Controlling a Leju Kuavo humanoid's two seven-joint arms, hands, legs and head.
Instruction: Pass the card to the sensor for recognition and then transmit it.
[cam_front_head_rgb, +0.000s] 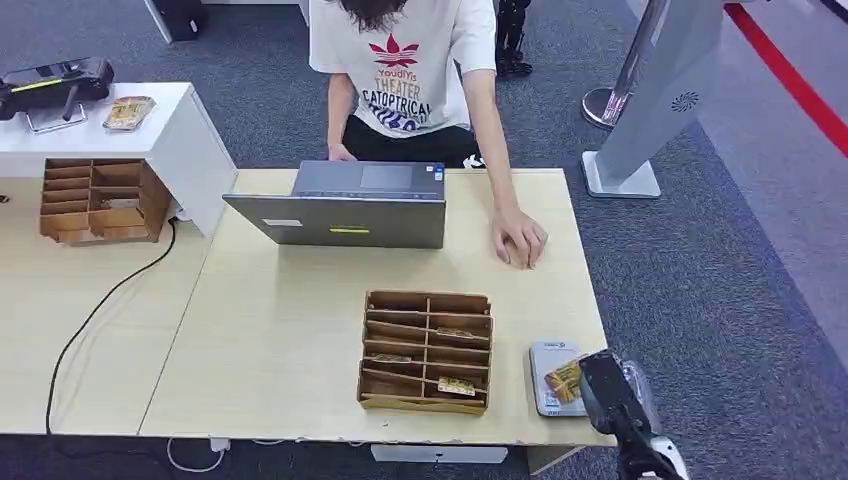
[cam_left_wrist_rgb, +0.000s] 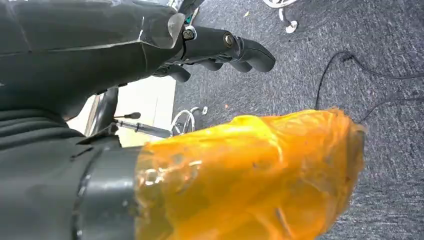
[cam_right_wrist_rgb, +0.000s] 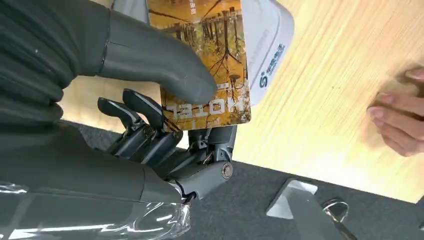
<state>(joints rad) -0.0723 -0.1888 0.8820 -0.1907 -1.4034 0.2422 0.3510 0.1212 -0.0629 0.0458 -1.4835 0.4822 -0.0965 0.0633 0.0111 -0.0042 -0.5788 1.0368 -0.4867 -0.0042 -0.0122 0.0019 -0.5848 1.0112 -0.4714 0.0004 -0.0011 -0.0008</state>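
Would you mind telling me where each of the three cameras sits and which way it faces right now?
Head view: high on the body, looking down at the table, organizer, laptop and a person; right hand shows.
Left wrist view: behind the left hand, facing carpet.
Right wrist view: behind the right hand pinching the card over the sensor.
Shared: head and right wrist views both show card, sensor and the person's hand.
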